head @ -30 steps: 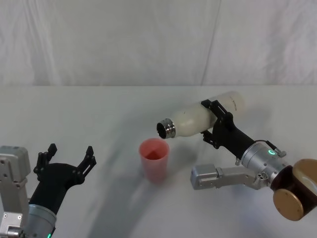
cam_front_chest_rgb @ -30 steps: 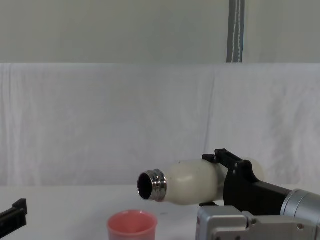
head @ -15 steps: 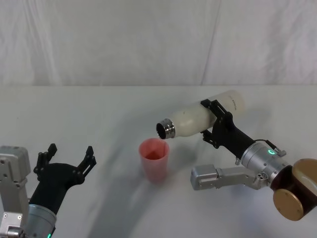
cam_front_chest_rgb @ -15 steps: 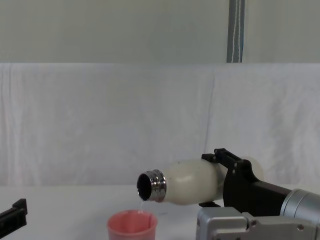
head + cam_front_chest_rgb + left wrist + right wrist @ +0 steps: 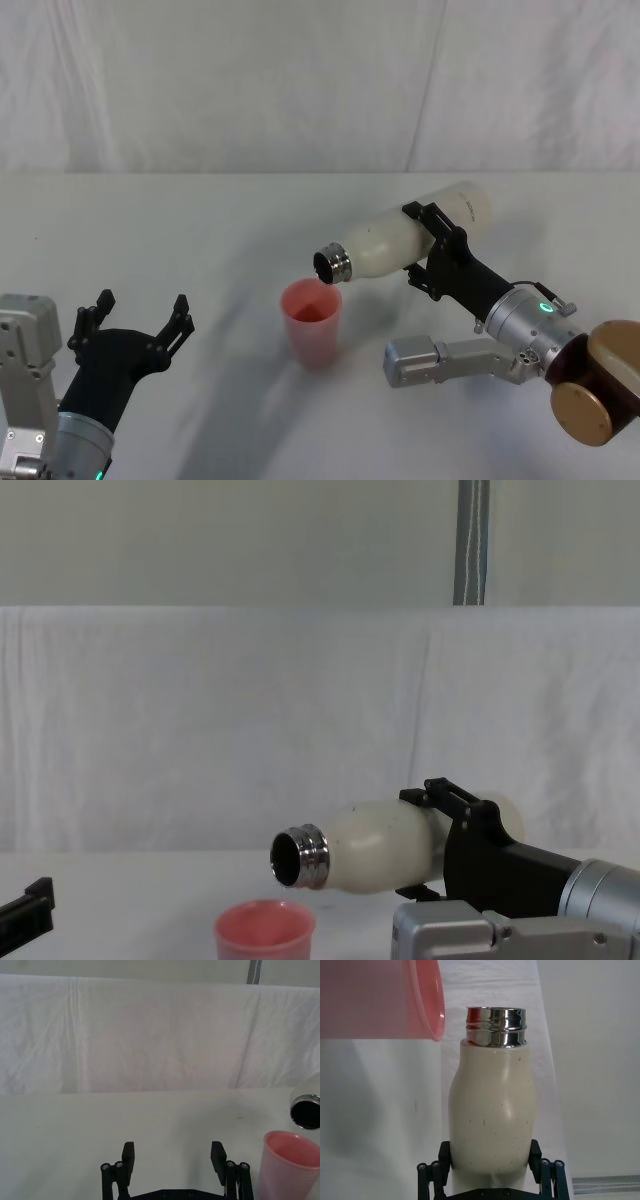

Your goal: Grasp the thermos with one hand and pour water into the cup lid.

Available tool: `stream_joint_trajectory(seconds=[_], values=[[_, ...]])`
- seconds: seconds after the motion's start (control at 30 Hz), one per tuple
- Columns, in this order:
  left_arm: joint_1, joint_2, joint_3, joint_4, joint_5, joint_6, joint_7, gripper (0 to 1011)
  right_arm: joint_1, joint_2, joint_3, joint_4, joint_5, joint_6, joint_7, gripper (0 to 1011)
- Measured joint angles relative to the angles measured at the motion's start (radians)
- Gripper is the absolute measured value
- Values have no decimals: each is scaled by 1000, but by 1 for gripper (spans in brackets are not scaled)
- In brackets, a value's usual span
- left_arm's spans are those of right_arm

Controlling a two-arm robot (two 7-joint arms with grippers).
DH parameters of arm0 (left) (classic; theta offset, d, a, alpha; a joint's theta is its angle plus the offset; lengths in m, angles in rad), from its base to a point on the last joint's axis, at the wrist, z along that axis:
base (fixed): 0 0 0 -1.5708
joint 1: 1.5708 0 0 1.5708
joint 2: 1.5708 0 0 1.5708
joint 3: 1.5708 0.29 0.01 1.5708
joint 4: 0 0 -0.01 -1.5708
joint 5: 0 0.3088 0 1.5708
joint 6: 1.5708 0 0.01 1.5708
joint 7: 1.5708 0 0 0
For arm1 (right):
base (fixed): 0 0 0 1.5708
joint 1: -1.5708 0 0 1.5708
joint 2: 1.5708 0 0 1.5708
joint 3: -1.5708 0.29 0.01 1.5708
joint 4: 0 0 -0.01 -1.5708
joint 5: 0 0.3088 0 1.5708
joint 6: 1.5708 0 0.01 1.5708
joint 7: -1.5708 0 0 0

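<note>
grasp already made: right gripper clamped round the lower body of the thermos, black fingers pressing on either side of the cream wall, bottle lifted off the desk. tipped just past level, steel neck lowest, mouth hanging just above and a little behind the rim of the cup lid, judging from the head and chest views. pouring step under way by the look of it, though no stream can be made out at the mouth and the fill level inside the pink cup cannot be told. left to do, as a judgement: finish the pour, bring the bottle back upright, set it down on the desk.

long axis of the thermos near horizontal, running from the base, up and toward the robot's right, down to the neck, toward the robot's left and aimed at the cup. open mouth facing down and leftward.

cup lid upright on the desk, near the middle, apart from the bottle.

left gripper parked low on the robot's left, fingers spread wide, gripping nothing, well apart from the cup.
</note>
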Motion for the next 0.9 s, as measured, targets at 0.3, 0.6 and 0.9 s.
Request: stream_joint_trajectory(seconds=[0.3, 0.6, 0.9], values=[[0, 0, 0, 0, 0, 0, 0, 1001, 1, 2, -3, -2, -4, 1, -3, 952], [0, 0, 0, 0, 0, 0, 0, 1001, 3, 5, -7, -5, -10, 5, -4, 952], [0, 0, 0, 0, 0, 0, 0, 1001, 3, 9, -7, -9, -11, 7, -4, 952]])
